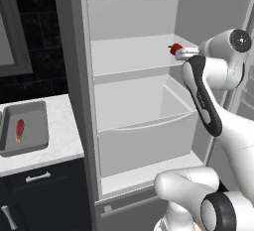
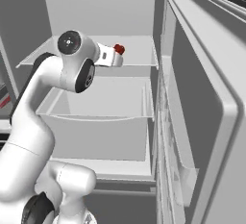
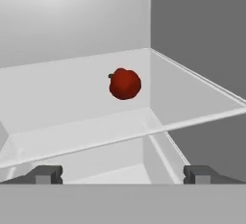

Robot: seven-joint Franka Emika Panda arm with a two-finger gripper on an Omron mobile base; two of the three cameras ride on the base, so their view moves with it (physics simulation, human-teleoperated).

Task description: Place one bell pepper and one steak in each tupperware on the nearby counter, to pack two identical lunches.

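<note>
The fridge [image 1: 79, 101] stood open, with its door [image 2: 211, 122] swung out to the right. A red pepper [image 3: 125, 83] sat on the upper shelf [image 1: 129, 61], near the right wall. The gripper [image 3: 122, 174] was at the front of that shelf, pointing at the pepper but not touching it. Its jaws were spread wide with nothing between them. On the counter [image 1: 59, 145] to the left, a grey tub [image 1: 34, 141] held one red steak [image 1: 20, 130].

Fridge shelf [image 3: 72, 136] smooth, pale, translucent-looking plastic. Bell pepper [image 3: 125, 83] red, matt, slightly lumpy. Counter [image 1: 59, 141] white marbled stone. Tupperware [image 1: 37, 126] plain matt grey. Cabinet handle [image 1: 37, 177] silver metal. Arm shell [image 2: 29, 122] smooth white.
</note>
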